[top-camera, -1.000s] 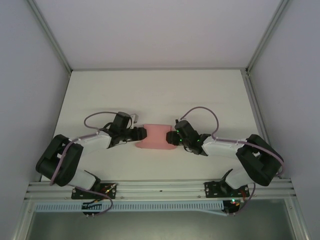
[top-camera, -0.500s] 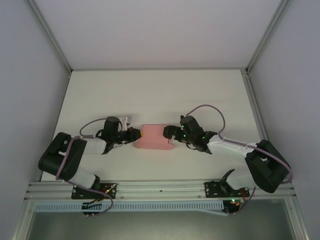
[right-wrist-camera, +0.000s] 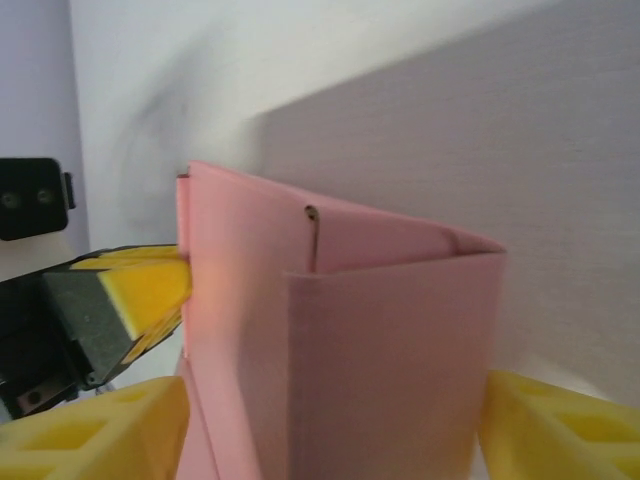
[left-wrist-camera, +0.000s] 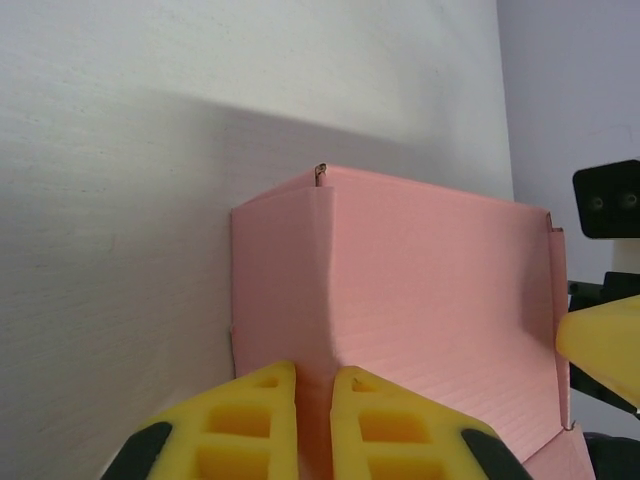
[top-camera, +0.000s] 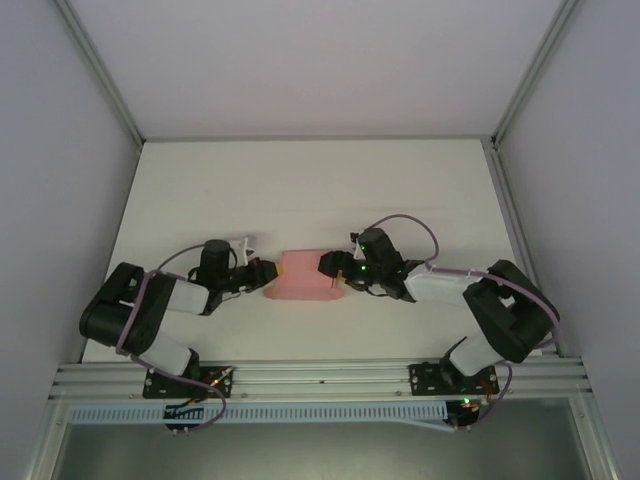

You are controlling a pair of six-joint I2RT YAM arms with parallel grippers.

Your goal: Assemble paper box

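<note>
The pink paper box (top-camera: 300, 276) sits on the white table between both arms, partly folded, with walls standing. My left gripper (top-camera: 266, 272) is at its left end. In the left wrist view this gripper (left-wrist-camera: 313, 375) is shut, pinching a folded edge of the box (left-wrist-camera: 430, 290) between its yellow fingertips. My right gripper (top-camera: 330, 267) is at the box's right end. In the right wrist view it (right-wrist-camera: 330, 410) stands open, its fingers (right-wrist-camera: 560, 430) wide on either side of the box (right-wrist-camera: 380, 340), close against its walls. Past the box, the left gripper's finger (right-wrist-camera: 140, 285) shows.
The white table (top-camera: 300, 190) is enclosed by pale walls on the left, right and back. A metal rail (top-camera: 320, 378) with both arm bases runs along the near edge. Cables loop above each wrist.
The left gripper closed onto the box's left edge. The right gripper opened wide, slid left over the box's right end and narrowed a little. The box shifted slightly.
</note>
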